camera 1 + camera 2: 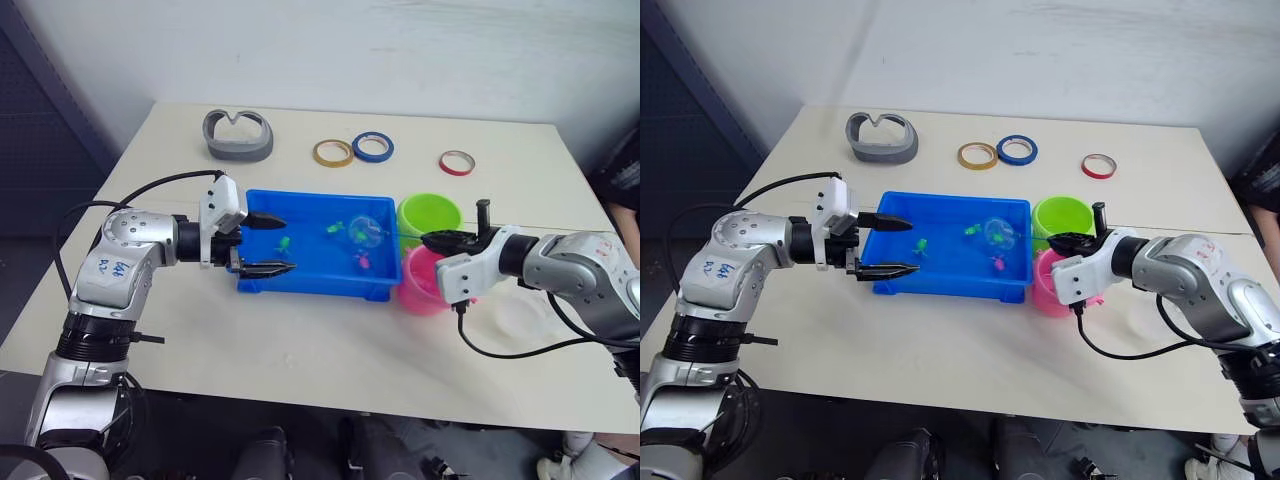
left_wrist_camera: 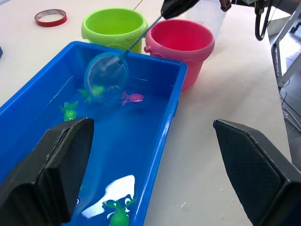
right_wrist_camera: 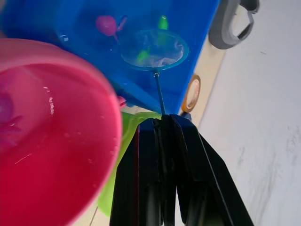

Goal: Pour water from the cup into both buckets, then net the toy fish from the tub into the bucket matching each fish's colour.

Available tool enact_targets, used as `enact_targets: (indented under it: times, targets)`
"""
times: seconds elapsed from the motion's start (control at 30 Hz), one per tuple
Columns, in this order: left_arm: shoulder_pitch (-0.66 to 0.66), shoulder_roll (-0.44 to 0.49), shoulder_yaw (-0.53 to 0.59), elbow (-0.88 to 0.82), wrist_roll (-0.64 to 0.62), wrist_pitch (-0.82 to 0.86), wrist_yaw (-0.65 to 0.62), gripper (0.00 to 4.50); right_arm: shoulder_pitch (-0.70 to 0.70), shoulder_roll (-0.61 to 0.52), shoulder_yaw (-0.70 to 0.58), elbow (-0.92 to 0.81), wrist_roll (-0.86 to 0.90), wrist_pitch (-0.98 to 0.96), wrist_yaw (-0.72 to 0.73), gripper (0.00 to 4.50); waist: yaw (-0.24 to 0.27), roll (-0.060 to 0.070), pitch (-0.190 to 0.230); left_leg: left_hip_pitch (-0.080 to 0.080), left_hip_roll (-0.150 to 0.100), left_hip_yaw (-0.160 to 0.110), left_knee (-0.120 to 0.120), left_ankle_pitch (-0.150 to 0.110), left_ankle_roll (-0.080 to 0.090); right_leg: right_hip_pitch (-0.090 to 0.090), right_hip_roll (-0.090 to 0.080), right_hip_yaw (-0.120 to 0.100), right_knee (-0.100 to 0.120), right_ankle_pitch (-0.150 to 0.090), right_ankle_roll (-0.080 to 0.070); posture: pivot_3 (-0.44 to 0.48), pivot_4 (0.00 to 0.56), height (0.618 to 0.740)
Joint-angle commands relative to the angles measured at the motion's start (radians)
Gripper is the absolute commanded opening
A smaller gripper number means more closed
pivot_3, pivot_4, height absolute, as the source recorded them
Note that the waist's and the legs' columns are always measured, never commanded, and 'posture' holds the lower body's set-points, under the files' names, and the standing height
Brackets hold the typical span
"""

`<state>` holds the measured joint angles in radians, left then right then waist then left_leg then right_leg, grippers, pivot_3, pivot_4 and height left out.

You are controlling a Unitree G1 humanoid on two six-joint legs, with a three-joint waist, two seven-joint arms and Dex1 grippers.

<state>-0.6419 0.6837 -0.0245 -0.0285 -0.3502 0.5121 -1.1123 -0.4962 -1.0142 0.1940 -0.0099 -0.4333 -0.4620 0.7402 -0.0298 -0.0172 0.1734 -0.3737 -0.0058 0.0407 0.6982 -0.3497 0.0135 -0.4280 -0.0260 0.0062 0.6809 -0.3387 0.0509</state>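
The blue tub (image 1: 310,283) sits mid-table with water in it. Green toy fish (image 2: 69,111) and a pink one (image 2: 133,98) lie in the tub. My right gripper (image 1: 432,240) is shut on the thin handle of the net (image 1: 365,232). The net's hoop hangs over the tub's right part, and a green fish (image 2: 96,90) shows through the mesh. The green bucket (image 1: 428,213) and pink bucket (image 1: 420,285) stand against the tub's right end. The clear cup (image 1: 522,318) stands right of the pink bucket. My left gripper (image 1: 275,245) is open, its fingers above either side of the tub's near wall.
At the back of the table lie a grey curved object (image 1: 238,135), a yellow tape ring (image 1: 333,153), a blue tape ring (image 1: 372,147) and a red tape ring (image 1: 456,162). A black cable (image 1: 500,350) hangs in a loop under my right wrist.
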Motion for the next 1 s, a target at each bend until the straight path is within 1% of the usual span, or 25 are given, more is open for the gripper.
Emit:
enact_targets:
  times: [0.03, 0.17, 0.3, 0.43, 0.53, 0.6, 0.7, 0.8, 0.83, 0.87, 1.0]
  targets:
    - [0.005, 0.015, 0.032, -0.043, -0.022, 0.003, 0.018, 4.44, -0.021, -0.024, -0.010, 0.008, 0.020, -0.052, 0.026, 0.00, 0.000, 0.000, 0.000, 0.000, 0.000, 0.000, 0.000, 0.000, 0.000, 0.000, 0.000, 0.000, 0.000, 0.000, 0.000, 0.000, 0.150, 0.740]
    - [0.009, 0.009, 0.033, -0.055, -0.026, 0.006, 0.030, 4.44, 0.018, -0.020, -0.013, -0.022, 0.081, -0.049, 0.089, 0.00, 0.002, 0.000, 0.000, 0.000, 0.000, 0.000, 0.000, 0.000, 0.000, 0.000, 0.000, 0.000, 0.000, 0.000, 0.000, 0.000, 0.150, 0.740]
    - [0.003, 0.005, 0.032, -0.052, -0.030, 0.003, 0.035, 4.44, 0.100, 0.016, -0.062, -0.122, 0.239, 0.158, 0.168, 0.00, 0.004, 0.000, 0.000, 0.000, 0.000, 0.000, 0.000, 0.000, 0.000, 0.001, 0.000, 0.000, 0.000, 0.000, 0.000, 0.000, 0.150, 0.740]
    - [-0.010, 0.001, 0.031, -0.030, -0.026, -0.010, 0.035, 4.44, 0.148, 0.056, -0.113, -0.236, 0.383, 0.456, 0.215, 0.00, 0.002, 0.000, 0.000, 0.000, 0.000, 0.000, 0.000, 0.000, 0.000, 0.001, 0.000, 0.000, 0.001, 0.000, 0.000, 0.000, 0.150, 0.740]
    - [-0.020, -0.004, 0.026, -0.015, -0.022, -0.020, 0.034, 4.44, 0.164, 0.097, -0.158, -0.321, 0.519, 0.763, 0.225, 0.00, 0.003, 0.000, 0.000, 0.001, 0.000, 0.000, 0.000, 0.000, 0.000, 0.001, 0.000, 0.000, 0.001, 0.000, 0.000, 0.000, 0.150, 0.740]
    - [-0.026, -0.008, 0.023, -0.006, -0.021, -0.027, 0.033, 4.44, 0.160, 0.134, -0.200, -0.366, 0.629, 0.987, 0.207, 0.00, 0.003, 0.000, 0.000, 0.001, 0.000, -0.001, 0.000, 0.000, 0.000, 0.001, 0.000, 0.000, 0.001, 0.000, 0.000, 0.000, 0.150, 0.740]
    - [-0.037, -0.011, 0.018, 0.011, -0.017, -0.036, 0.031, 4.44, 0.151, 0.174, -0.244, -0.402, 0.735, 1.193, 0.179, 0.00, 0.005, 0.000, 0.000, 0.001, 0.000, -0.001, 0.000, 0.000, 0.000, 0.001, 0.000, 0.000, 0.001, 0.000, 0.000, 0.000, 0.150, 0.740]
    - [-0.049, -0.011, 0.017, 0.037, -0.014, -0.047, 0.026, 4.44, 0.146, 0.208, -0.280, -0.426, 0.814, 1.334, 0.142, 0.00, 0.004, 0.000, 0.000, 0.001, 0.000, -0.001, 0.000, 0.000, 0.000, 0.001, 0.000, -0.001, 0.000, 0.000, 0.000, 0.000, 0.150, 0.740]
    - [-0.053, -0.009, 0.016, 0.051, -0.010, -0.054, 0.023, 4.44, 0.144, 0.213, -0.286, -0.433, 0.825, 1.358, 0.129, 0.00, 0.004, 0.000, 0.000, 0.001, 0.000, -0.001, 0.000, 0.000, 0.000, 0.001, 0.000, -0.001, 0.000, 0.000, 0.000, 0.000, 0.150, 0.740]
    - [-0.054, -0.005, 0.014, 0.069, -0.003, -0.066, 0.019, 4.44, 0.143, 0.209, -0.283, -0.439, 0.810, 1.338, 0.115, 0.00, 0.004, 0.000, 0.000, 0.001, 0.000, -0.001, 0.000, 0.000, 0.000, 0.001, 0.000, -0.001, 0.000, 0.000, 0.000, 0.000, 0.150, 0.740]
    - [-0.053, 0.024, 0.003, 0.144, 0.041, -0.130, -0.004, 4.44, 0.151, 0.136, -0.203, -0.429, 0.646, 1.114, 0.086, 0.00, 0.004, 0.000, 0.000, 0.000, 0.000, -0.001, -0.001, 0.000, 0.000, 0.000, 0.000, 0.000, 0.000, 0.000, 0.000, 0.000, 0.150, 0.740]
